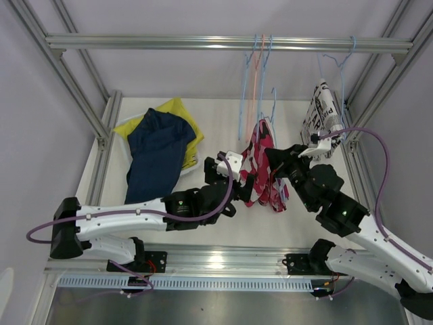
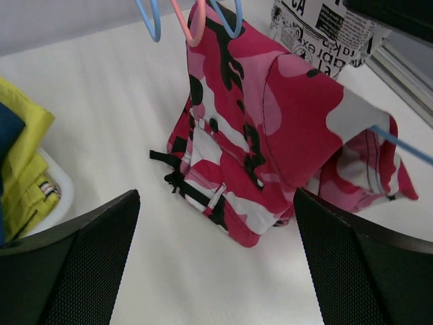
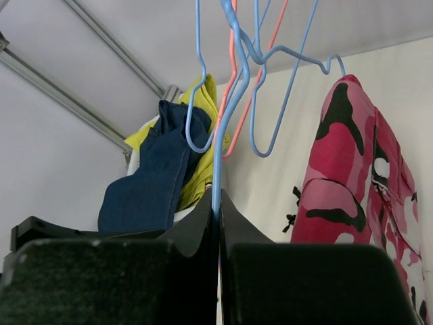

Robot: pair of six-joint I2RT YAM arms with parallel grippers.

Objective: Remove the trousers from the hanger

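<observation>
The pink-red patterned trousers [image 1: 260, 166] [image 2: 257, 135] [image 3: 345, 189] hang draped on a blue hanger [image 1: 272, 108], their lower end resting on the table. My right gripper [image 1: 276, 158] [image 3: 218, 203] is shut on that hanger's blue wire [image 3: 218, 162]. Just left of the trousers my left gripper [image 1: 235, 179] [image 2: 216, 271] stands open over bare table, its fingers [image 2: 74, 264] short of the cloth. The white trousers with newspaper lettering [image 1: 323, 112] [image 2: 325, 34] hang at the back right. Navy trousers [image 1: 159, 152] [image 3: 152, 176] lie over yellow ones [image 1: 179, 114] [image 2: 20, 169] at the back left.
Empty blue and pink hangers [image 1: 254, 74] [image 2: 189, 27] dangle from the top bar [image 1: 203, 42] above the pink trousers. A white tray [image 2: 62, 189] lies under the yellow cloth. Aluminium frame posts [image 1: 101, 135] border the table on both sides.
</observation>
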